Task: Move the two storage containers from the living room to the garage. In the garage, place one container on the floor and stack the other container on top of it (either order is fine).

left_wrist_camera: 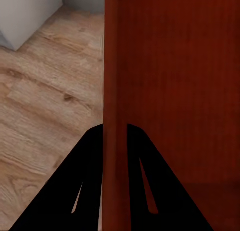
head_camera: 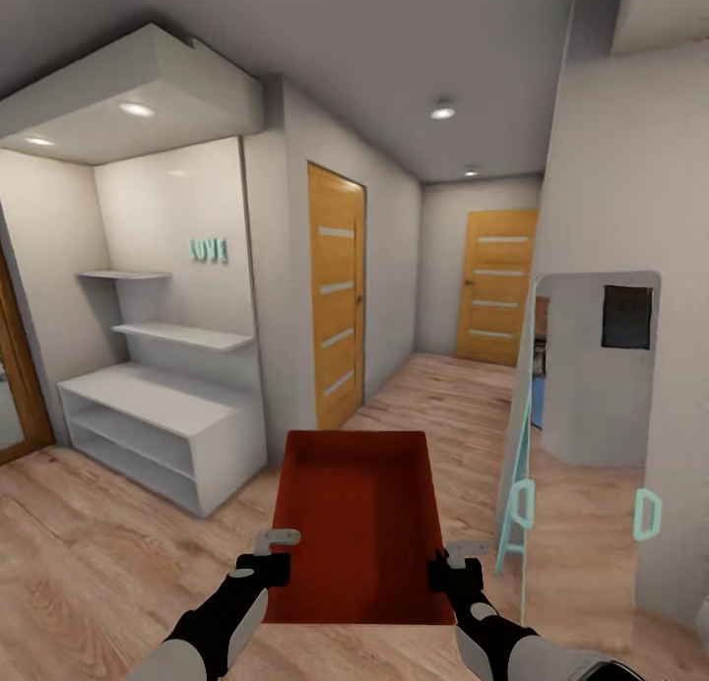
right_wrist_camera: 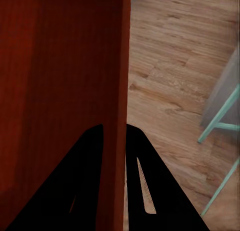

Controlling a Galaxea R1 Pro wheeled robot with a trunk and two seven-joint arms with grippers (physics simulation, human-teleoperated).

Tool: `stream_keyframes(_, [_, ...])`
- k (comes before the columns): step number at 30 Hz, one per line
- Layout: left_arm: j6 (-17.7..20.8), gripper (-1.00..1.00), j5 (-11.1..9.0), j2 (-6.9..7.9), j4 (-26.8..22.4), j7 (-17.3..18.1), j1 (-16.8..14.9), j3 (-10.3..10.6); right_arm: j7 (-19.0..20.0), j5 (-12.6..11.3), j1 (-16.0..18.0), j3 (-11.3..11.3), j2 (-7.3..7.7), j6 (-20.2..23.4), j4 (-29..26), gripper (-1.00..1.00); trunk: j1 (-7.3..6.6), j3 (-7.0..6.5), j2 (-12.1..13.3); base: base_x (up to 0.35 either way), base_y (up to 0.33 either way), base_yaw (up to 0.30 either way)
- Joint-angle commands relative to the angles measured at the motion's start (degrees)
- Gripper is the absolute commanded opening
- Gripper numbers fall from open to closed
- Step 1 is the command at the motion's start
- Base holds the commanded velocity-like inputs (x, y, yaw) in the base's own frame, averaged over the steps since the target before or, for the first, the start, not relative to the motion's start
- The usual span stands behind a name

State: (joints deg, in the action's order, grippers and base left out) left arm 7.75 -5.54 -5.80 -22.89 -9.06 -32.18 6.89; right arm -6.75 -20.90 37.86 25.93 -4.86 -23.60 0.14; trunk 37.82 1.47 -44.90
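Observation:
I hold one orange-red storage container (head_camera: 356, 524) level in front of me, above light wood-plank flooring. My left gripper (head_camera: 274, 551) is shut on its left wall near the front corner. My right gripper (head_camera: 451, 561) is shut on its right wall. In the left wrist view the thin red wall (left_wrist_camera: 114, 91) runs between the black fingers (left_wrist_camera: 85, 186) of my left gripper (left_wrist_camera: 115, 136). The right wrist view shows the container wall (right_wrist_camera: 120, 81) clamped the same way by my right gripper (right_wrist_camera: 114, 133). The bin's inside (head_camera: 354, 504) is bare.
A white shelf unit (head_camera: 158, 415) stands in an alcove at the left. A corridor runs ahead with a wooden door (head_camera: 337, 292) on its left wall and another door (head_camera: 497, 285) at its end. A pale panel with light teal handles (head_camera: 647, 514) and a teal frame (head_camera: 520, 504) stands close at the right.

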Motion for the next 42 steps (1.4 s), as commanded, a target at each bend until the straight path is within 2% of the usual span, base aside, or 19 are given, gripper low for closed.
stream_keyframes(1, [0.34, -1.00, -0.44, 0.00, -0.13, -0.78, 0.01, 0.40, -0.19, -0.63, 0.10, -1.58, -0.07, -0.22, 0.03, -1.00, 0.05, 0.10, -0.08, 0.313, 0.189, -0.282])
stream_keyframes(14, [0.34, -1.00, -0.44, 0.00, -0.20, -0.78, 0.01, 0.40, -0.19, -0.69, 0.10, -1.58, -0.03, -0.22, 0.03, -1.00, 0.05, 0.10, -0.08, 0.313, 0.188, -0.257])
stream_keyframes(42, [0.34, -1.00, -0.44, -0.03, -0.22, -0.78, 0.01, 0.40, -0.16, -0.72, 0.10, -1.62, 0.06, -0.13, 0.03, -1.00, 0.05, 0.10, -0.08, 0.313, 0.188, -0.007])
